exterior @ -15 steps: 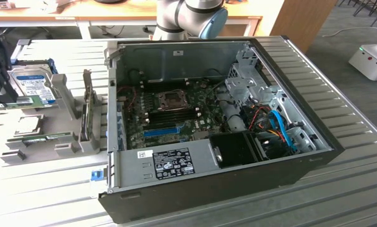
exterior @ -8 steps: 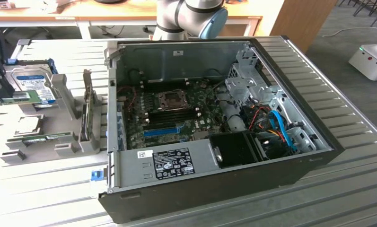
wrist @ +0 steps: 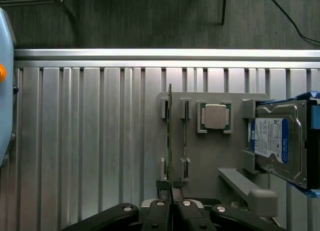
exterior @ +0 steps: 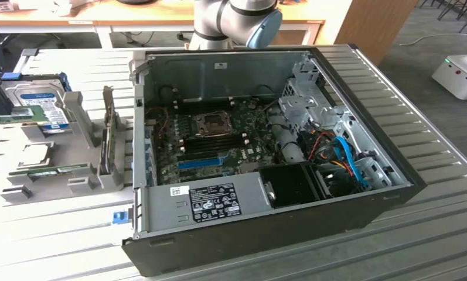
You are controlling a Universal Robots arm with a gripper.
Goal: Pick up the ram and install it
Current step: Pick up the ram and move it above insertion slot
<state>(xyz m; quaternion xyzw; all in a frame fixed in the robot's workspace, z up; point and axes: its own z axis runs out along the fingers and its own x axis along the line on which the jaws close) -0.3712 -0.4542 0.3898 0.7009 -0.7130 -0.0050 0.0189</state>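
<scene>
In the exterior view a ribbed metal surface (exterior: 429, 123) carries an open case (exterior: 296, 234), its motherboard (exterior: 217, 140) bare. To the exterior view's left is a grey tray (exterior: 6, 140) with a drive (exterior: 38, 102). The arm (exterior: 233, 23) rises behind the case. Past it stand wooden desks (exterior: 85, 14) on grey floor (exterior: 421, 29), and a white machine (exterior: 460, 73) sits at the exterior view's right. In the wrist view the jaws are pressed together, pinching the ram (wrist: 170, 141) near its middle. The ram shows edge-on as a thin line over the tray's slots. Further along the tray lie a silver chip (wrist: 215, 116) and the blue-labelled drive. Beyond the surface's edge lies dark floor with a black cable (wrist: 290, 18).
</scene>
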